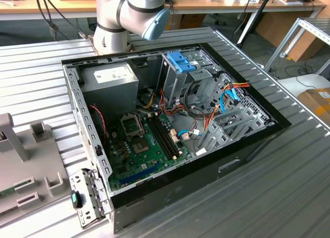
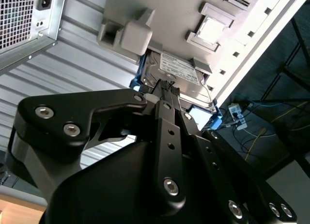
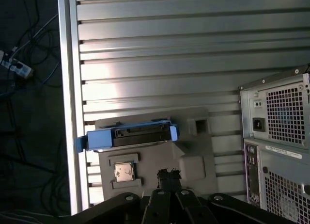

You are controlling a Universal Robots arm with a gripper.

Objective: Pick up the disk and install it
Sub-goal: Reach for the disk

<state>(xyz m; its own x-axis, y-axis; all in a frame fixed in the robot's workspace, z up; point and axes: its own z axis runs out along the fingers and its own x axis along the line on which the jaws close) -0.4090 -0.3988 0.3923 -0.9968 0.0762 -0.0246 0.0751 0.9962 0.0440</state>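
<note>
The disk [image 3: 131, 135] is a flat drive with bright blue side rails. It stands on edge in a grey fixture plate [image 3: 160, 158] near the edge of the slatted metal table. In the second wrist view the disk [image 2: 183, 72] shows its silver broad face, with blue rail ends at its corners. My gripper [image 3: 168, 174] hangs above the fixture, a short way off the disk and not touching it. Its black fingers [image 2: 167, 88] are shut together with nothing between them.
An open computer case [image 1: 268, 122] lies on the table, with a silver drive cage topped by a blue clip [image 1: 180, 60]. Its vented rear panel [image 3: 278, 132] stands beside the fixture. A small square chip [image 3: 124, 171] sits in a fixture pocket. Beyond the table edge [image 3: 70, 112], cables lie on the floor.
</note>
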